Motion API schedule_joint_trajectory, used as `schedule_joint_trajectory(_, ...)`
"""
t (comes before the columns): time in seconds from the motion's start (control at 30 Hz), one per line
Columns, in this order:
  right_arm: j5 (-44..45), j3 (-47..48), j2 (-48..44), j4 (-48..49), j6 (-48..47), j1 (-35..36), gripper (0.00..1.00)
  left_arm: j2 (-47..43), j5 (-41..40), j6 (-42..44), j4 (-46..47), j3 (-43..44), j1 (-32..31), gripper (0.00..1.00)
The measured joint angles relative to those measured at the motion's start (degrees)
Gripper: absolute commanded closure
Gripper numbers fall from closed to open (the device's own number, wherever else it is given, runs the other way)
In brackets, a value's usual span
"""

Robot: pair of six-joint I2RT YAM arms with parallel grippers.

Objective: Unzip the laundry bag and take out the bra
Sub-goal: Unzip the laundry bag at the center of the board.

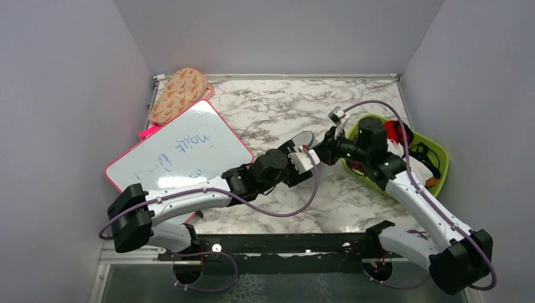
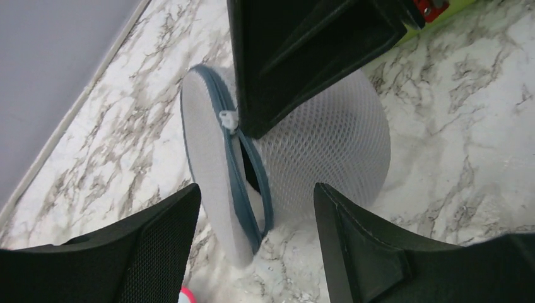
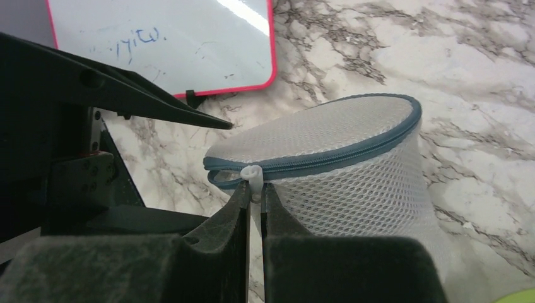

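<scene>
Two claws flanked the laundry bag (image 3: 353, 158) held above the marble table (image 1: 277, 107): right claw (image 3: 255, 192) pinched together on the white zipper pull (image 3: 252, 172), left claw (image 2: 257, 189) spread apart. Whiteboard (image 1: 180, 151) lay left, green tray (image 1: 441, 161) right; the board's blue scribble (image 3: 135, 43) was unreadable.

Laundry bag (image 3: 353, 170) held above table (image 1: 271, 107), centre; whiteboard (image 1: 183, 148) left of it, tray (image 1: 443, 161) right, mitt (image 1: 180, 93) behind whiteboard.

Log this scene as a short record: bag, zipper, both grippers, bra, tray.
bag: round white mesh laundry bag
zipper: partly open, gap showing below the zipper pull
right gripper: shut on the zipper pull
left gripper: open, facing the bag, holding nothing
bra: not visible
tray: green, under the right arm, cloths inside
</scene>
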Motion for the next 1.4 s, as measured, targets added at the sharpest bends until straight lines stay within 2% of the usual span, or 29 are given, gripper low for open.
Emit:
schedule_joint_trajectory(0.1, -0.15, -0.22, -0.39, 0.0, 0.0, 2.1, 0.99, 0.0, 1.75, -2.12, -0.09, 0.0, 0.46, 0.43)
schedule_joint_trajectory(0.37, 0.2, -0.46, -0.44, 0.66, 0.02, 4.9, 0.99, 1.42, 4.35, -6.34, -2.86, 2.75, 3.93, 0.67)
schedule_joint_trajectory(0.57, 1.01, -0.46, -0.44, 0.68, 0.02, 4.92, 0.99, 1.42, 5.35, -6.88, -3.69, 2.75, 4.2, 0.75)
schedule_joint_trajectory(0.67, 1.25, -0.46, -0.44, 0.66, 0.0, 4.92, 0.99, 1.42, 5.57, -6.82, -3.76, 2.75, 4.22, 0.92)
schedule_joint_trajectory(0.8, 2.23, -0.46, -0.44, 0.31, 0.02, 4.92, 0.99, 1.42, 6.01, -6.14, -3.87, 2.75, 4.22, 1.0)
schedule_joint_trajectory(1.2, 11.85, 0.72, -0.7, -2.75, 1.6, 4.63, 0.99, 1.4, 5.99, -2.64, -3.89, 2.73, 4.22, 1.0)
schedule_joint_trajectory(1.4, 12.74, 0.79, 0.61, -3.5, 2.86, -0.92, 0.99, 0.94, 5.97, -1.16, -3.58, 2.29, 4.22, 1.0)
